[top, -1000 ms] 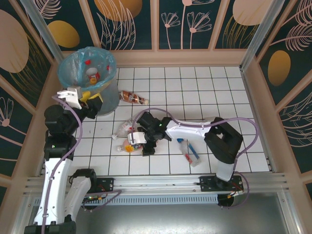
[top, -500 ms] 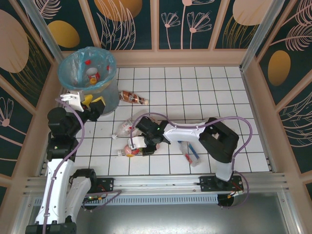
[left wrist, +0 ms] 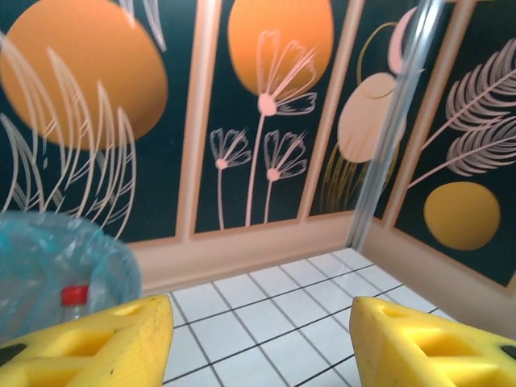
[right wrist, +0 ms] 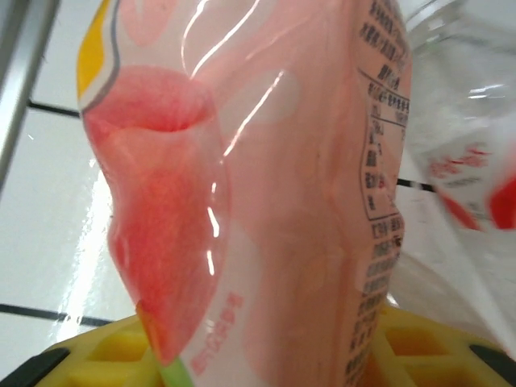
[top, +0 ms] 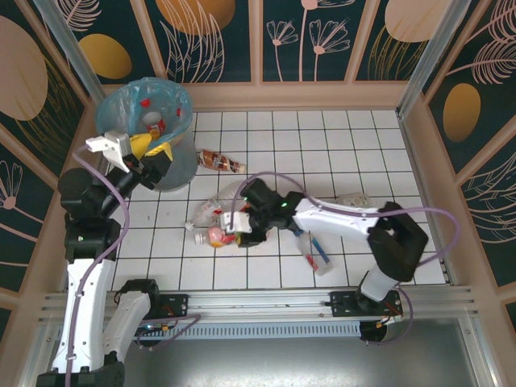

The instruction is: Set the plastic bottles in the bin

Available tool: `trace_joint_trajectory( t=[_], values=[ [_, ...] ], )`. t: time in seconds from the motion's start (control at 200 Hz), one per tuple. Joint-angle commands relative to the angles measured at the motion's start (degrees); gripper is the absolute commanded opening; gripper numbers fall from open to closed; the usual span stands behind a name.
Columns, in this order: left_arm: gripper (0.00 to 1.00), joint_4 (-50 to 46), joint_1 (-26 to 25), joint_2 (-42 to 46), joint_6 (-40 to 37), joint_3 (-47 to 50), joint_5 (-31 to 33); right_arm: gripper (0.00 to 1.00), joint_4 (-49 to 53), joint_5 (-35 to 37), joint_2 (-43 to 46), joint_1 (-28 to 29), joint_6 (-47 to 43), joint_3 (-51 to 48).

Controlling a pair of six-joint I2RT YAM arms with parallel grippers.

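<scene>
My right gripper (top: 232, 231) is shut on a pink-labelled plastic bottle (top: 216, 235) low over the tiled floor; in the right wrist view that bottle (right wrist: 266, 201) sits against my yellow fingers (right wrist: 89, 355). A clear bottle (top: 205, 212) lies just beside it. More bottles lie apart: a brown-red one (top: 222, 161), a blue-labelled one (top: 314, 251), a clear one (top: 355, 199). The bin (top: 121, 109), lined with a blue bag, stands at the back left with bottles (top: 153, 122) inside. My left gripper (top: 151, 153) hangs open and empty at the bin's front side; the bin (left wrist: 48, 258) shows left of it (left wrist: 262, 330).
Decorated walls enclose the white tiled floor (top: 339, 153) on three sides. A metal corner post (left wrist: 395, 137) rises at the back right in the left wrist view. The rail with the arm bases (top: 266, 305) runs along the near edge.
The right gripper closed on the pink-labelled bottle and shifted it slightly back, its elbow swinging right. The left arm moved up and left along the bin, jaws still open.
</scene>
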State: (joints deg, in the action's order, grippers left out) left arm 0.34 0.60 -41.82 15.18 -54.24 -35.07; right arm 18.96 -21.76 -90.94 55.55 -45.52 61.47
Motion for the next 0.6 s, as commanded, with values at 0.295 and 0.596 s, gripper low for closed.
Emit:
trace_joint_trajectory(
  t=[0.295, 0.596],
  values=[
    [0.57, 6.52, -12.17, -6.92, 2.26, -7.64, -1.20, 0.40, -18.51, -23.90, 17.27, -14.91, 18.12, -7.91],
    [0.59, 11.77, -28.43, -14.88, 3.69, -5.31, -4.50, 0.38, -39.91, -38.52, 22.16, -23.15, 35.29, -15.26]
  ],
)
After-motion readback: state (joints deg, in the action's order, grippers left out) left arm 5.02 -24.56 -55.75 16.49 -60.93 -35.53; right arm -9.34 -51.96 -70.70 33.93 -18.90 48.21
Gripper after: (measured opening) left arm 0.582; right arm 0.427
